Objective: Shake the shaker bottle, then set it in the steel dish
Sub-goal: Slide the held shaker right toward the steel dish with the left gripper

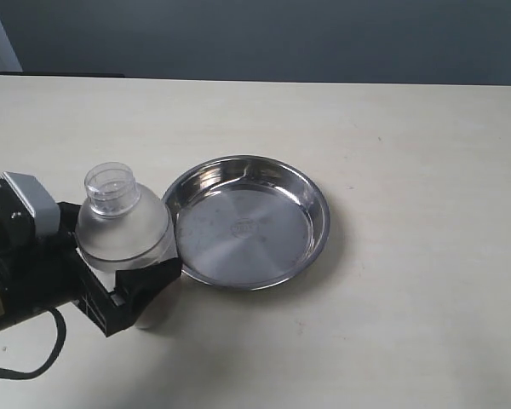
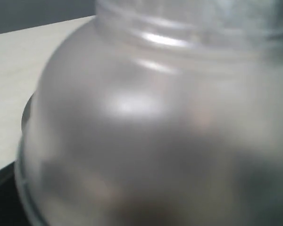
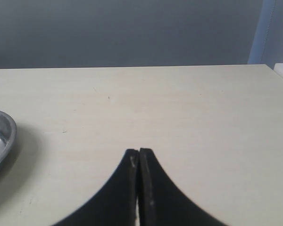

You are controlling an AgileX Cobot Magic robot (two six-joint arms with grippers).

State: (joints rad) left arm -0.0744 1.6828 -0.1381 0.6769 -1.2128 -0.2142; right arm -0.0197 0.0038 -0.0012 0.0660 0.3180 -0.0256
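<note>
Treat the task as barely begun. The shaker bottle (image 1: 123, 234) stands upright on the table (image 1: 409, 324), just beside the steel dish (image 1: 264, 251) on the left-arm side and outside its rim. The dish holds nothing. The left gripper (image 1: 109, 249) straddles the bottle below its frosted shoulder with the jaws spread wide, one finger behind the bottle and one in front. You cannot confirm from these views that the pads press the bottle, because the blurred dome fills the left wrist view. The right gripper (image 3: 139, 153) hangs over bare table beside the dish, fingers pressed together and holding nothing. Judge that every step remains: clamp and lift, shake, then set the bottle in the dish.
</note>
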